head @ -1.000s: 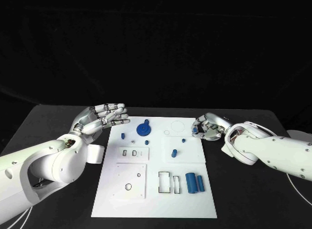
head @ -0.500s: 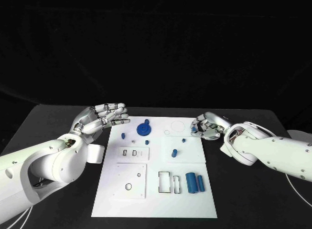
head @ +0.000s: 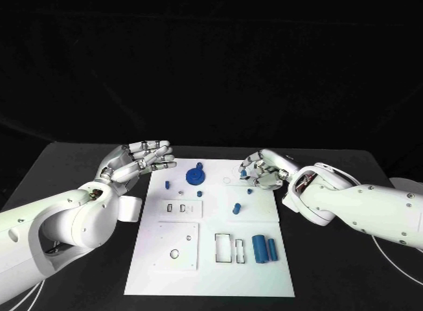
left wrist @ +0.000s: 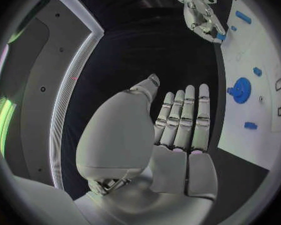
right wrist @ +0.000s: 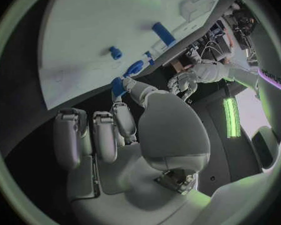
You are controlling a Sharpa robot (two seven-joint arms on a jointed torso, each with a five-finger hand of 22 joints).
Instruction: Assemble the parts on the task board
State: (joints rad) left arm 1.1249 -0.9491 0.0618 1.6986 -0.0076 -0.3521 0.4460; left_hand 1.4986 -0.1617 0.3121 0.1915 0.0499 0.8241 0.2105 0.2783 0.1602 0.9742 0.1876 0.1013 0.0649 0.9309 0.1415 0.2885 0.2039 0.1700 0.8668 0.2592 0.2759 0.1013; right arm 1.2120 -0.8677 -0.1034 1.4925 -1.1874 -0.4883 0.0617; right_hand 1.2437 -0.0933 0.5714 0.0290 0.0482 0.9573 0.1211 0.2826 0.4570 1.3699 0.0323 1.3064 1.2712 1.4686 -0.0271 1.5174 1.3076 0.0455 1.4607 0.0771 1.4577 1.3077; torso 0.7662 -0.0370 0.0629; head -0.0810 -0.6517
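Two robot hands: both at the board's far end, one off each side.
Board (head: 211, 259): white plate mid-bench, long edges running away from the robot, dark bench (head: 342, 272) bare along both long edges and beyond the far edge.
Left robot hand (head: 137, 163): over the bench just off the board's far-left corner, fingers straight, side by side, holding nothing; in the left wrist view (left wrist: 178, 130) the palm faces the board edge, with a dark strip between fingertips and plate.
Right robot hand (head: 263, 170): over the board's far-right edge, fingers curled down; in the right wrist view (right wrist: 115, 130) a fingertip meets a small blue peg (right wrist: 118, 87); whether it is pinched I cannot tell.
Round part (head: 195, 173): blue disc with a tab, on the board's far end, between the two hands.
Small pegs: one (head: 236, 208) mid-board, well apart from both hands.
Cylinders (head: 263, 248): two blue ones side by side near the board's right edge, towards its near half.
Slots (head: 230, 248): rectangular cut-outs just left of the cylinders.
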